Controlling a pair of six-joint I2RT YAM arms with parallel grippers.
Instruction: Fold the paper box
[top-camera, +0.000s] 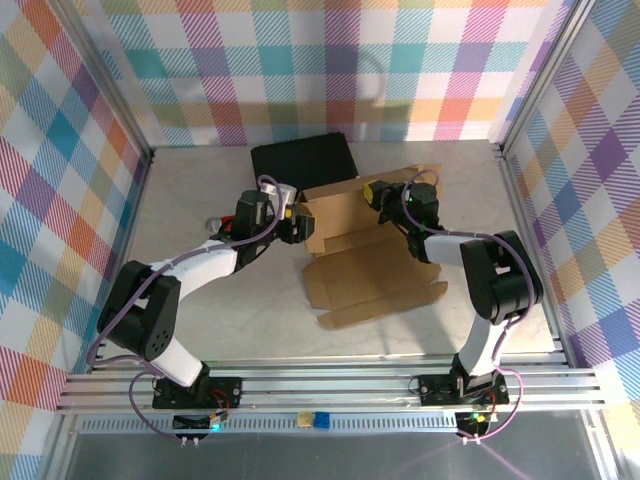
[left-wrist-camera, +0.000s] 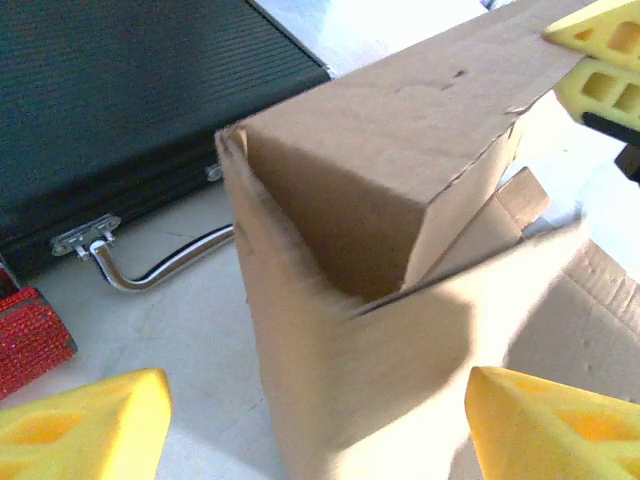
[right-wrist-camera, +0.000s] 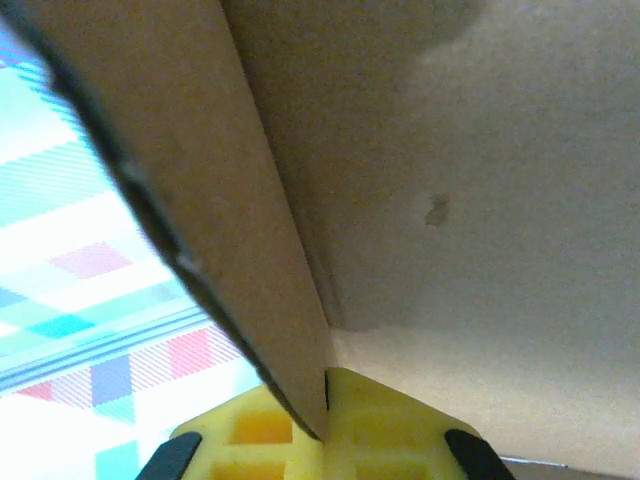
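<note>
**Top external view: both arms working the paper box (top-camera: 370, 265)**

The box is lying in the middle of the desk (top-camera: 250, 320), front flaps flat, rear panels standing. Right fingers (right-wrist-camera: 380, 430) are pinching the raised wall's edge, seemingly bracing it upright. Left fingers (left-wrist-camera: 85, 425) are gaping wide, straddling a corner flap without gripping, likely lining up a tuck. Black case (top-camera: 305, 160) is crowding just behind; open room is lying on the near side.

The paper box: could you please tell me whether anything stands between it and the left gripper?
Nothing visible does. The left gripper is open astride a raised flap of the paper box; the black case lies beyond the box.
</note>
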